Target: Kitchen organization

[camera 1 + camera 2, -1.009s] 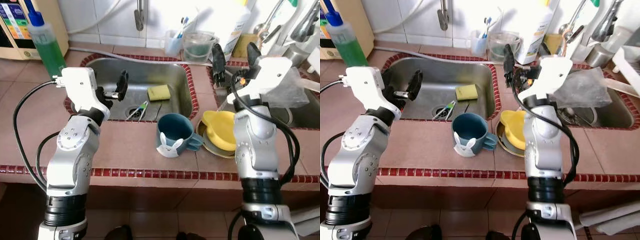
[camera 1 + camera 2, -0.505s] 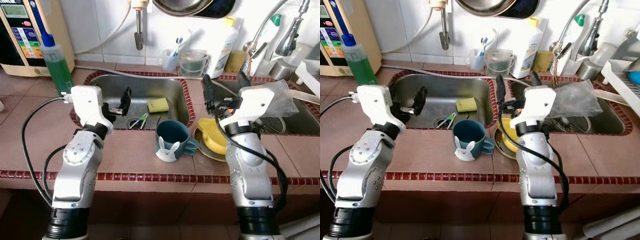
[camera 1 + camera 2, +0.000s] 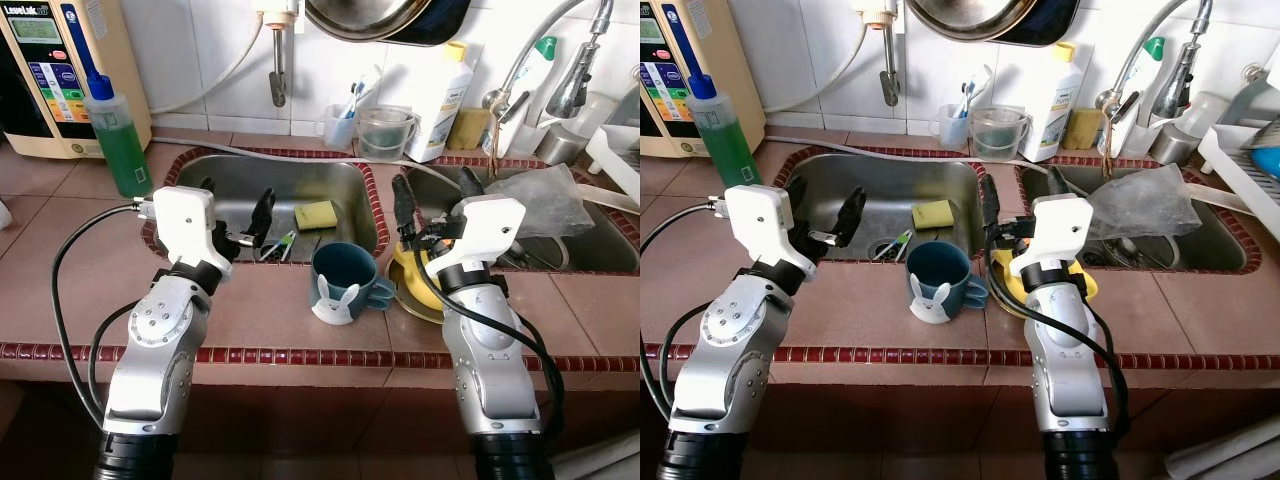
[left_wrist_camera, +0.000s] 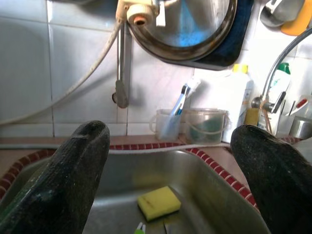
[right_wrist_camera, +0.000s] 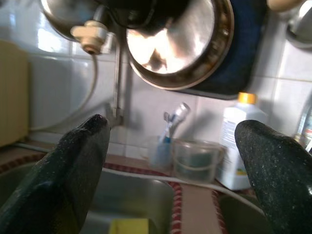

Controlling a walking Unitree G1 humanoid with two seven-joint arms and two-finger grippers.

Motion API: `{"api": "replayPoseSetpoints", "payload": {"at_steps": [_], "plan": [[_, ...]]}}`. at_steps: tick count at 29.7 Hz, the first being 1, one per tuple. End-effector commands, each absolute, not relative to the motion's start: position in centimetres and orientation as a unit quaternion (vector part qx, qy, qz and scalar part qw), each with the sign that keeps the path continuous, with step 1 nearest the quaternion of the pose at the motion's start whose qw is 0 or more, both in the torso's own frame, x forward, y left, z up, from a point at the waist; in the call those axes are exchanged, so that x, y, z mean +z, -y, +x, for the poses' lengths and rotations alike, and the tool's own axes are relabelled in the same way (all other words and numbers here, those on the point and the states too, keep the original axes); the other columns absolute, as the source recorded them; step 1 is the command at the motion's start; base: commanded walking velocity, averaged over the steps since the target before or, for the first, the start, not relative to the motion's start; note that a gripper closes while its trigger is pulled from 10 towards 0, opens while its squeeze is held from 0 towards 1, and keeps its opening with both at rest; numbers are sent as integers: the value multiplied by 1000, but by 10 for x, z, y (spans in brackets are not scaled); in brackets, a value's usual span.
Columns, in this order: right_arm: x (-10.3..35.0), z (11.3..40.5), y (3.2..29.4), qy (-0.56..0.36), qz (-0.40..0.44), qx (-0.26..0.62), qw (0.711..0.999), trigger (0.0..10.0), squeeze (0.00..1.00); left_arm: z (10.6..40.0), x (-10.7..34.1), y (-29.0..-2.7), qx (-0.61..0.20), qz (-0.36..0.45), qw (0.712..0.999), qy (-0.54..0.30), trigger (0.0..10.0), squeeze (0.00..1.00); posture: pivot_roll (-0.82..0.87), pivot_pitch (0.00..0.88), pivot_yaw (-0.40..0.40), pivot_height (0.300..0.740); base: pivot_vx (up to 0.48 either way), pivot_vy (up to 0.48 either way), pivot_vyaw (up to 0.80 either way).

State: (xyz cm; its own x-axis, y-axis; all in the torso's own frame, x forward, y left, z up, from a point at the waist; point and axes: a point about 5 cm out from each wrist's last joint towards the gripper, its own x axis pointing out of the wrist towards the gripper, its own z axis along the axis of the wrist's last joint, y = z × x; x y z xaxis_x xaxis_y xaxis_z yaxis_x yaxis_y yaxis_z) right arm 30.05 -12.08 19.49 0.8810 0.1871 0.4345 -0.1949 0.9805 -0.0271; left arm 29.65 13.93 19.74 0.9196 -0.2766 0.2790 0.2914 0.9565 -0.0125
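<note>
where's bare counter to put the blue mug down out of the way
Bare tile lies left of the mug, between the sink rim and the red edge tiles, and further left below the green soap bottle. Right of the mug is crowded: yellow dishes and the right hand.

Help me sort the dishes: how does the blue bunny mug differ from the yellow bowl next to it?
The blue bunny mug is dark teal with a white rabbit face and a side handle; the yellow bowl is plain yellow, with no handle visible. The mug stands directly on the counter; the bowl sits on a plate. The mug is in full sight; the bowl is partly hidden behind the right arm. Both sit on the ledge before the sinks.
</note>
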Motion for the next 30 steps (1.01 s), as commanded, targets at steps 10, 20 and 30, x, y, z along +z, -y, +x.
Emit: {"api": "replayPoseSetpoints", "payload": {"at_steps": [10,20,30], "plan": [[202,296,101,227,21,169,959,10000,0,289,213,-134,-196,31,965,170,10000,0,-14,0,-38,740,0,0,0],[190,285,81,181,28,247,952,10000,0,267,202,-128,-241,36,959,146,10000,0,4,28,-50,740,0,0,0],[183,270,86,147,48,265,952,10000,0,259,202,-122,-268,33,952,141,10000,0,-6,49,-44,740,0,0,0]]}}
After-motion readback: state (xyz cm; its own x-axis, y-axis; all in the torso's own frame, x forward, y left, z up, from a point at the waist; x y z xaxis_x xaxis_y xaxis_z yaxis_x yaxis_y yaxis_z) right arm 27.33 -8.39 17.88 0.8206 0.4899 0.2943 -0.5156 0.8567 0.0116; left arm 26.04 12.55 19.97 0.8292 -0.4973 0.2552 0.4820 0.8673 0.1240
